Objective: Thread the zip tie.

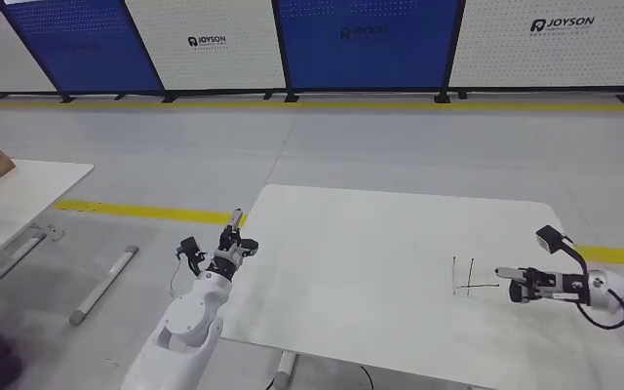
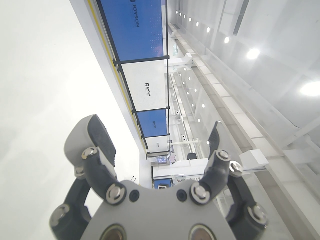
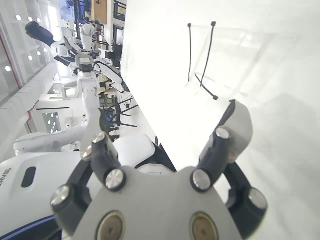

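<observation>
Right claw (image 3: 165,123), jaws spread and empty, points at three zip ties (image 3: 208,51) on the worktop (image 1: 370,263). In the top view they lie at its 9 o'clock, so it is apparently poised to pick. Left claw (image 2: 155,126), likewise agape, hangs off the worktop's 9 o'clock edge. Ties: thin, black, unlooped, one crossing two parallel tails.

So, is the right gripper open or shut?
Open: the right gripper has fingers spread wide, nothing between them; the zip ties lie ahead.
</observation>
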Available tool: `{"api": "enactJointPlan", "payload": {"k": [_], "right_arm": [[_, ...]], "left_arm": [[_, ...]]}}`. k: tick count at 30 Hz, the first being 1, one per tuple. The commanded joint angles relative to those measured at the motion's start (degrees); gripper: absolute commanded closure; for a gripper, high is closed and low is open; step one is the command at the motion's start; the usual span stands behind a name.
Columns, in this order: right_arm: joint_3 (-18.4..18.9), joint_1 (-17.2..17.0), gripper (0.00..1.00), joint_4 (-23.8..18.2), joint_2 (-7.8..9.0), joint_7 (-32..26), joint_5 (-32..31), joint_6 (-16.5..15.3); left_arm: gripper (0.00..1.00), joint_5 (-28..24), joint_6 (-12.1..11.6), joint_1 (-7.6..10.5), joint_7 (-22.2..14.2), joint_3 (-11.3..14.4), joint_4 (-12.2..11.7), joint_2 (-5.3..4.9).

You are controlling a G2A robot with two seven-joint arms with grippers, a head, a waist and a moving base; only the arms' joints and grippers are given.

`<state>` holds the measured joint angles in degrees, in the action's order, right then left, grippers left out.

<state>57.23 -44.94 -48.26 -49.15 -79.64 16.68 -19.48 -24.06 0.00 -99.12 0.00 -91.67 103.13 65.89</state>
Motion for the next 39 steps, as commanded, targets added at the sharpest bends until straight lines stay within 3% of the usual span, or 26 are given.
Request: {"api": "enactJointPlan", "payload": {"k": [1,2,15,17,23,33,36,39], "right_arm": [[-2.0,2.4,0.0,3.0,-0.55,0.0,-0.7,0.3],[-2.4,3.4,0.0,4.4,-0.88,0.0,-0.5,0.3],[-2.4,3.4,0.0,4.4,-0.88,0.0,-0.5,0.3],[-3.9,3.0,0.0,2.0,-1.29,0.0,-1.0,0.3],[-4.9,4.0,0.0,4.3,-2.46,1.3,0.5,0.9],[-4.9,4.0,0.0,4.3,-2.46,1.3,0.5,0.9],[-5.5,3.3,0.0,3.9,-2.53,5.4,-2.5,2.6],[-5.6,3.3,0.0,3.4,-2.54,5.8,-3.9,3.8]], "left_arm": [[0.0,0.0,0.0,0.0,0.0,0.0,0.0,0.0],[0.0,0.0,0.0,0.0,0.0,0.0,0.0,0.0],[0.0,0.0,0.0,0.0,0.0,0.0,0.0,0.0],[0.0,0.0,0.0,0.0,0.0,0.0,0.0,0.0],[0.0,0.0,0.0,0.0,0.0,0.0,0.0,0.0],[0.0,0.0,0.0,0.0,0.0,0.0,0.0,0.0],[0.0,0.0,0.0,0.0,0.0,0.0,0.0,0.0],[0.0,0.0,0.0,0.0,0.0,0.0,0.0,0.0]]}}
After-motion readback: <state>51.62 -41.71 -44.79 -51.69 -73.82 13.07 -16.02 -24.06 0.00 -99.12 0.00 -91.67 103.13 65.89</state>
